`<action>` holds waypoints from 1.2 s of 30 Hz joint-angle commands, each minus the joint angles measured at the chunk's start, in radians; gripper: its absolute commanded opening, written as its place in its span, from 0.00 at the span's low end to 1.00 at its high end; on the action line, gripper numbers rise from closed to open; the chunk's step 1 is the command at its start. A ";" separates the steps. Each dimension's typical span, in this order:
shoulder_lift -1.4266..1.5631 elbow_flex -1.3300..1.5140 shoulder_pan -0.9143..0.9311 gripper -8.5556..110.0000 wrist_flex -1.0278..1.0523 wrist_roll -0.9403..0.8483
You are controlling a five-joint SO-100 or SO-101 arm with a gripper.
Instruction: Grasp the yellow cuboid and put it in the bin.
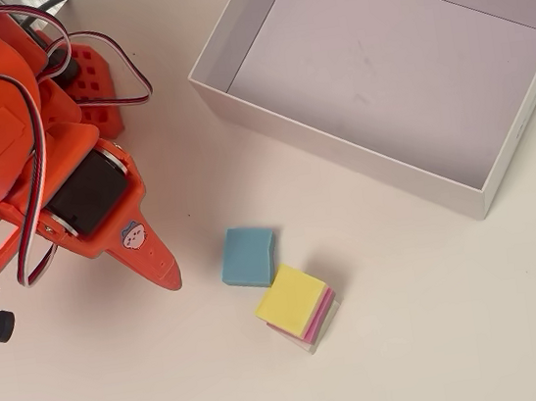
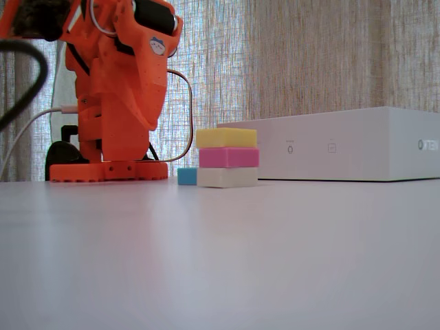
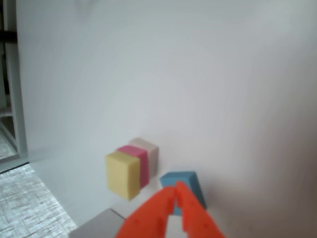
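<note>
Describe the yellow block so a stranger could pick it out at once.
Start at the large shallow white box, then look to the three-block stack on the table just in front of it. The pale-yellow foam square is the top layer, above the pink block and the white block; a blue block lies beside it.

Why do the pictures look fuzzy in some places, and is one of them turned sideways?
In the wrist view the picture lies on its side and is soft: the pale-yellow foam block and the orange pincer have blurry edges. In the fixed view bright light comes through the woven curtain behind, and the near tabletop is out of focus. The overhead view is sharp, with soft shadows.
</note>
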 commanded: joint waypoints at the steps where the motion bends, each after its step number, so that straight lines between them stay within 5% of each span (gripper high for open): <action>1: -0.005 -0.005 -0.037 0.00 0.005 -0.040; 22: -0.003 -0.005 -0.049 0.01 0.005 -0.049; 28: -0.003 -0.008 -0.058 0.24 -0.015 -0.163; 36: -0.370 -0.537 -0.075 0.25 0.009 -0.061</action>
